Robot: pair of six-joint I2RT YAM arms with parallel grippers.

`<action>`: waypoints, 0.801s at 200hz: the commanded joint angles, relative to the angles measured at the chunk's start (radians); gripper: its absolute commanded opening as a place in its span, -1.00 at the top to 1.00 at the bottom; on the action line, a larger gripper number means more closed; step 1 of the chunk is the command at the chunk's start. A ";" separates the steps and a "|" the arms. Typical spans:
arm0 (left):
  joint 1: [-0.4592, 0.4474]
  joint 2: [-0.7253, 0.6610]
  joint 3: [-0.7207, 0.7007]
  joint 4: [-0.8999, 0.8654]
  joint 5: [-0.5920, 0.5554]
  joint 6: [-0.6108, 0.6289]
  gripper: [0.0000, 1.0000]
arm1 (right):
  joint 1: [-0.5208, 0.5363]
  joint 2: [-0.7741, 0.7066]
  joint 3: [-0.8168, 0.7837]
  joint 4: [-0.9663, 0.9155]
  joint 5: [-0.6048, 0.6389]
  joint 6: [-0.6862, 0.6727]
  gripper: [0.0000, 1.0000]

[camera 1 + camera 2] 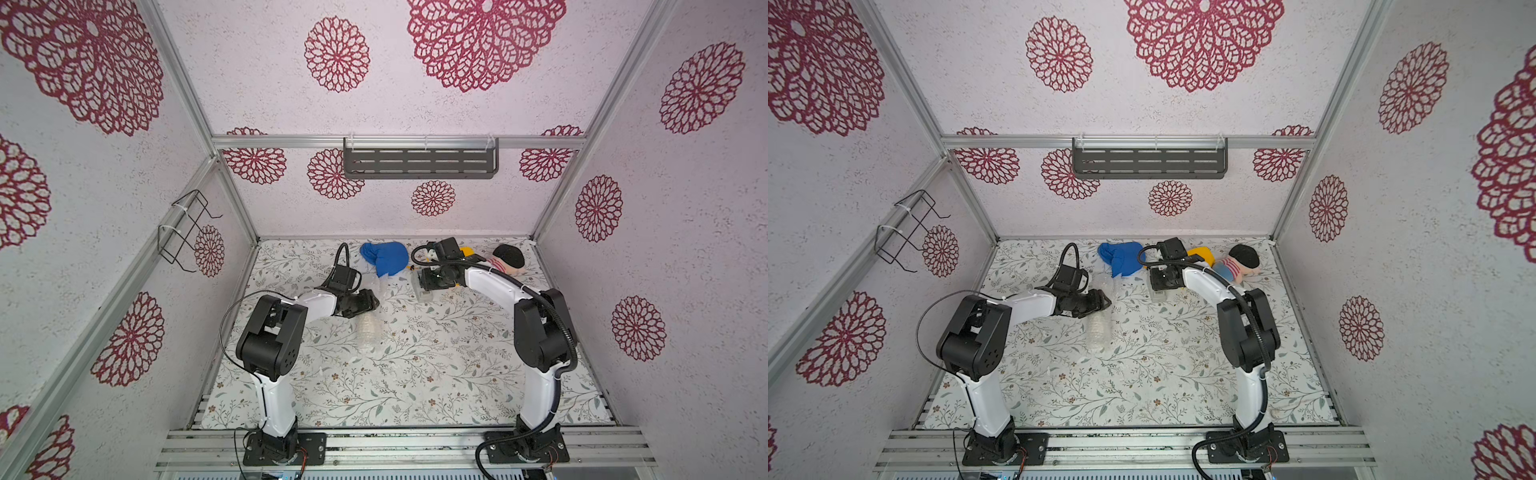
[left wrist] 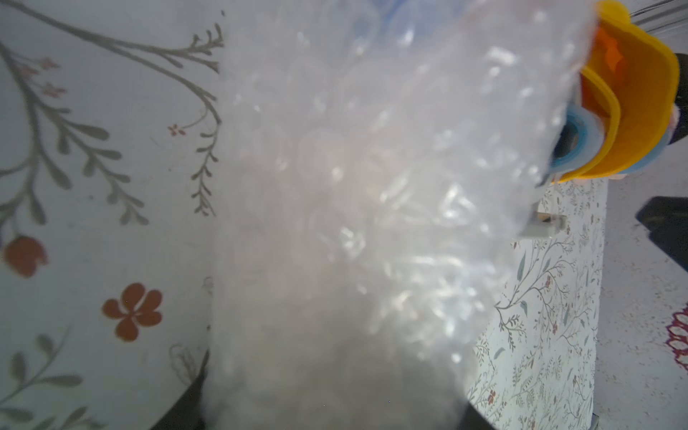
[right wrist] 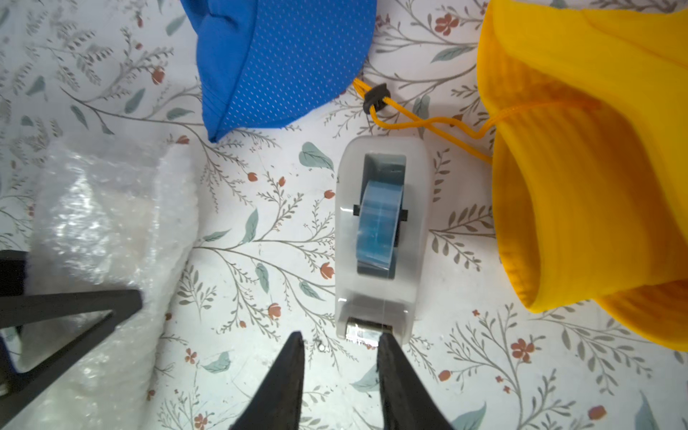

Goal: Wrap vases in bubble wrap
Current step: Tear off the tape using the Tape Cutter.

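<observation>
Left gripper pinches bubble wrap: light, slippery. Vase inside may break; you grab wrap edge. Right gripper open by tape dispenser.

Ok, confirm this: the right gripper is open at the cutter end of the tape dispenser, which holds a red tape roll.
Wrong colour: the right wrist view shows the tape roll is blue, not red. The right gripper is open at the cutter end of the tape dispenser.

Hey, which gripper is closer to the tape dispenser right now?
Right. The right gripper has its fingers open at the tape dispenser's cutter end; the left gripper is farther off across the table, shut on the bubble wrap.
</observation>
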 commanded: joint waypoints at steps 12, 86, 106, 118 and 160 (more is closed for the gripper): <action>0.041 -0.028 -0.043 0.098 0.094 -0.007 0.77 | -0.001 0.023 0.081 -0.160 0.085 -0.062 0.25; 0.026 -0.013 -0.032 0.088 0.086 -0.020 0.76 | -0.019 0.063 0.140 -0.181 -0.036 -0.120 0.39; 0.025 -0.013 -0.032 0.085 0.084 -0.016 0.76 | -0.066 0.069 0.150 -0.146 -0.229 -0.099 0.43; 0.024 -0.009 -0.029 0.079 0.085 -0.014 0.76 | -0.098 0.069 0.133 -0.097 -0.359 -0.069 0.43; 0.024 -0.006 -0.025 0.077 0.089 -0.010 0.76 | -0.178 0.079 0.079 0.022 -0.580 -0.009 0.40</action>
